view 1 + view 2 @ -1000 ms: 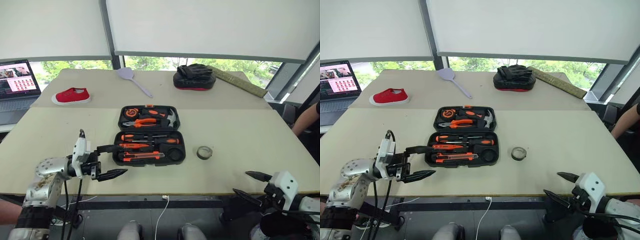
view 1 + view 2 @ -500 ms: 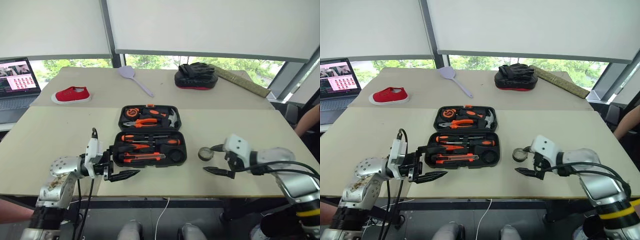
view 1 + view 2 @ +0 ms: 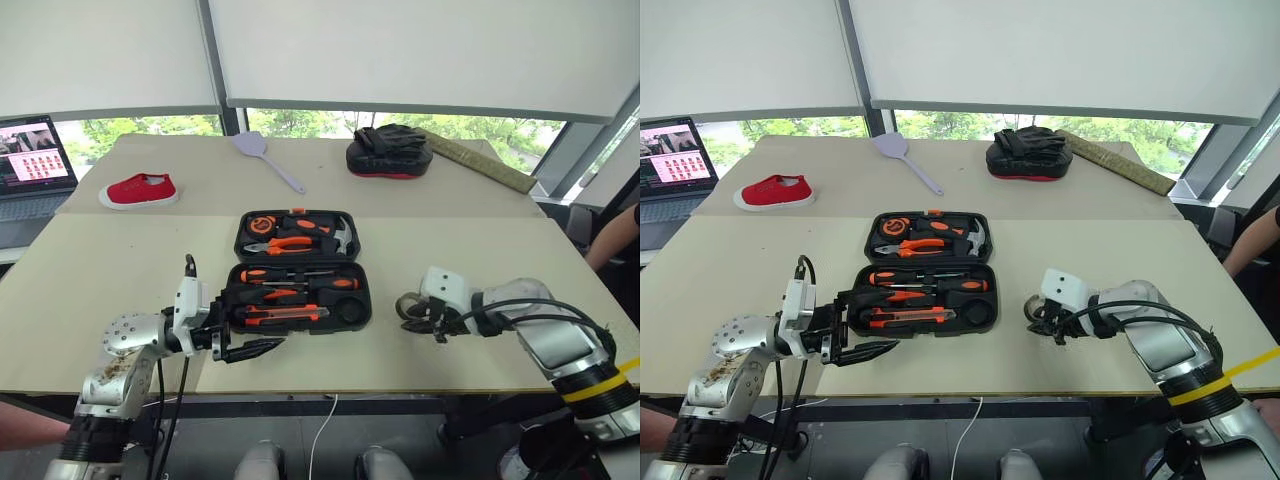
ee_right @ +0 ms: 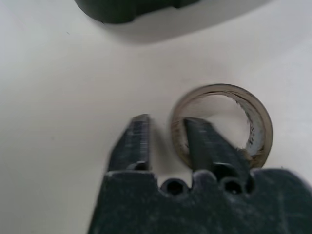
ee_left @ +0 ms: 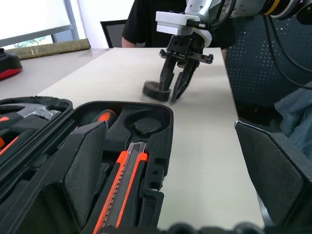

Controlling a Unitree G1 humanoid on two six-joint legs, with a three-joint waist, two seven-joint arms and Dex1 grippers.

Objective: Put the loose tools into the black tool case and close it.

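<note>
The black tool case (image 3: 236,305) lies open in the middle of the table, with screwdrivers (image 3: 300,273), a utility knife (image 3: 285,313), pliers and a hammer in its slots. Right of it the grey tape roll (image 3: 404,300) lies flat on the table. My right gripper (image 4: 165,129) points down onto the roll. Its jaws are nearly together astride the roll's wall, one finger inside the ring and one outside. My left gripper (image 3: 258,322) stands open and level at the case's near left corner, pointing right. The left wrist view shows the tape roll (image 5: 153,91) and the right gripper (image 5: 174,97).
At the far side lie a red shoe (image 3: 140,190), a lilac spatula (image 3: 265,158), a black mitt with a red edge (image 3: 388,158) and a long khaki bar (image 3: 485,165). A laptop (image 3: 35,155) is far left. A person's arm (image 3: 610,240) shows at the right edge.
My right gripper has swung in from the table's near right edge to the tape roll and its fingers now stand astride the roll's wall. The left gripper has edged right, still open.
</note>
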